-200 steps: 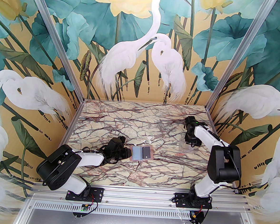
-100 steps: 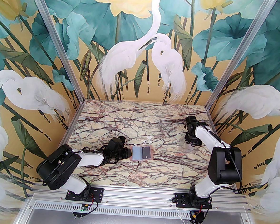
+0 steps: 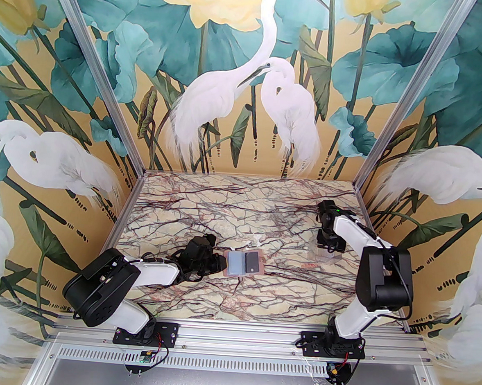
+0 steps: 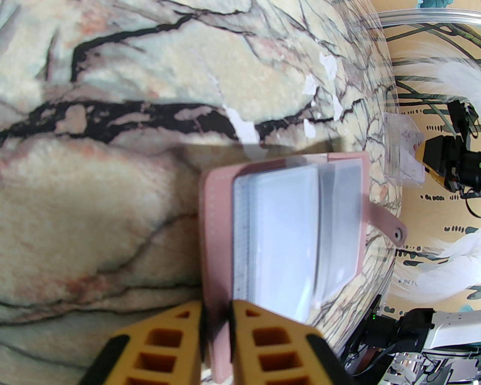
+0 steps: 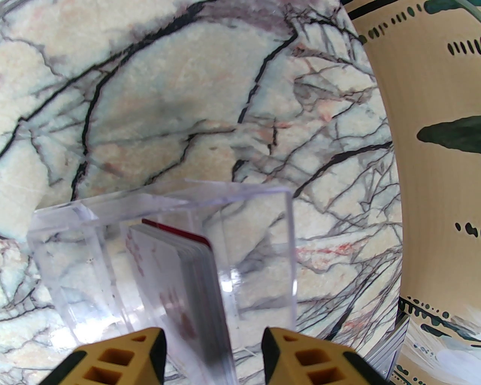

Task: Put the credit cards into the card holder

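Several credit cards (image 5: 180, 270) stand within the right pincer (image 5: 212, 357) — jaws parted.

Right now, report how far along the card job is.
Done: card holder lies open, one dark card apparently sleeved. In hand: left hand pinches its cover; right hand, open, straddles the credit cards in the clear box. Left: lifting and sleeving them.

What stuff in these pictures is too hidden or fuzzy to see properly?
1. Right wrist view: how many cards stand in the clear box; the stack is blurred and cut by the bottom edge.
2. Left wrist view: what the card holder has in its pockets; they are blurred and shiny.
3. Top view: the box's contents; too small.
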